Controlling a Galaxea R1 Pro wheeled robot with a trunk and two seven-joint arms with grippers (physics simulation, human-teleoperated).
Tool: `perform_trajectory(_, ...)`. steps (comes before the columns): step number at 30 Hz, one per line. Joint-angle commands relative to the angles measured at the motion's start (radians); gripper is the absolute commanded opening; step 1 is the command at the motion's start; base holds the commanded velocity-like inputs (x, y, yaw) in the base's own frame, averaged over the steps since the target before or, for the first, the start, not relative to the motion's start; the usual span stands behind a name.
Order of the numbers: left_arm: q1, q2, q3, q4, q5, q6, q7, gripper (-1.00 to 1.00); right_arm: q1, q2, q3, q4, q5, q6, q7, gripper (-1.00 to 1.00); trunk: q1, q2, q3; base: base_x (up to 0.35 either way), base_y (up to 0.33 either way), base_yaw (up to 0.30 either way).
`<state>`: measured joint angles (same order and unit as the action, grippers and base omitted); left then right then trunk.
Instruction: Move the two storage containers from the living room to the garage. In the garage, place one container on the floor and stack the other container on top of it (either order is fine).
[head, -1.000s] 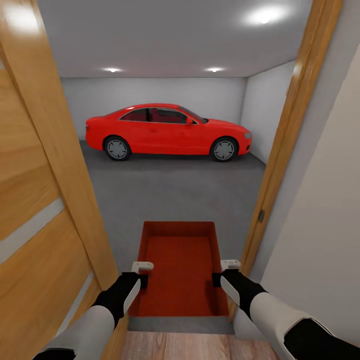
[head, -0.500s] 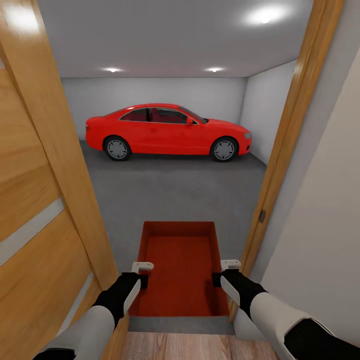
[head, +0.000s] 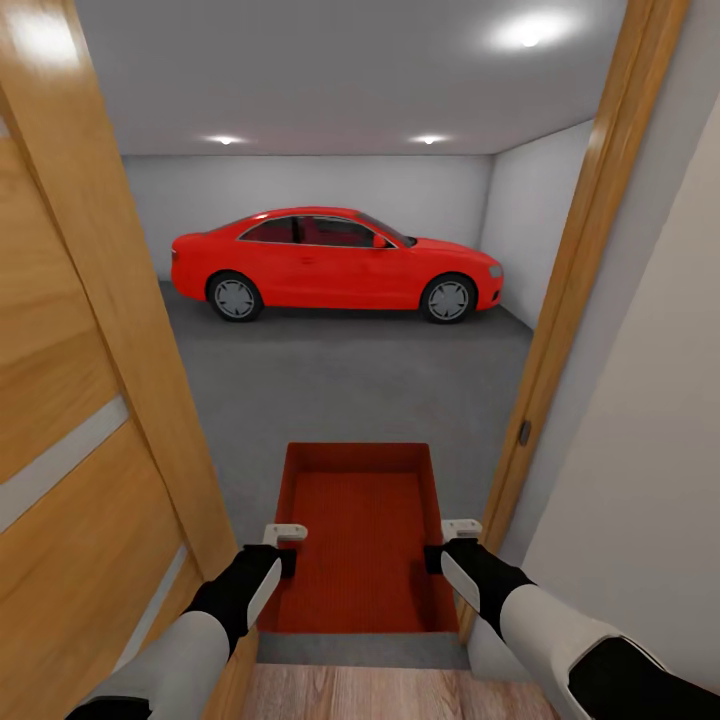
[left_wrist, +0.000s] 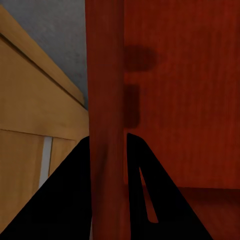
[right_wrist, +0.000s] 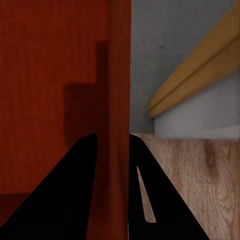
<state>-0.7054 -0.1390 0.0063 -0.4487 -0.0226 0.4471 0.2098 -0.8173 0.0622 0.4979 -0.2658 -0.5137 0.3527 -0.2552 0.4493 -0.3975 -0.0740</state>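
Two tools carry your matte, finely ribbed orange-red storage container (head: 360, 540) in the doorway: left tool (head: 288, 548) and right tool (head: 436, 545) each pinch a tapered side wall. Beyond lie the rough grey garage floor (head: 350, 385) and a glossy red car (head: 335, 262).

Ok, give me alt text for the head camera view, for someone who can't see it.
An orange-red storage container, gripped on its side walls by the left hand and right hand, is carried through a wooden doorway into a garage with a red car.
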Motion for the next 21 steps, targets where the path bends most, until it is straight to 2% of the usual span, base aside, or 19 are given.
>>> perform_trajectory(1, 0.000, 0.007, -0.013, 0.044, -0.023, 0.055, 0.008, -1.00, -0.002, -0.001, 0.039, -0.006, -0.020, 0.000, -0.001, -1.00, 0.001, -0.002, -0.002, 0.000, 0.000, 0.000)
perform_trajectory(7, 0.000, 0.007, -0.011, 0.045, -0.023, 0.056, 0.012, -1.00, -0.002, -0.001, 0.039, -0.006, -0.020, 0.000, -0.001, -1.00, 0.001, -0.002, -0.002, 0.111, 0.000, 0.000)
perform_trajectory(21, 0.000, 0.007, -0.011, 0.047, -0.023, 0.056, 0.013, -1.00, -0.002, -0.001, 0.039, -0.006, -0.020, 0.000, -0.001, -1.00, 0.001, -0.002, -0.002, 0.310, 0.000, 0.000)
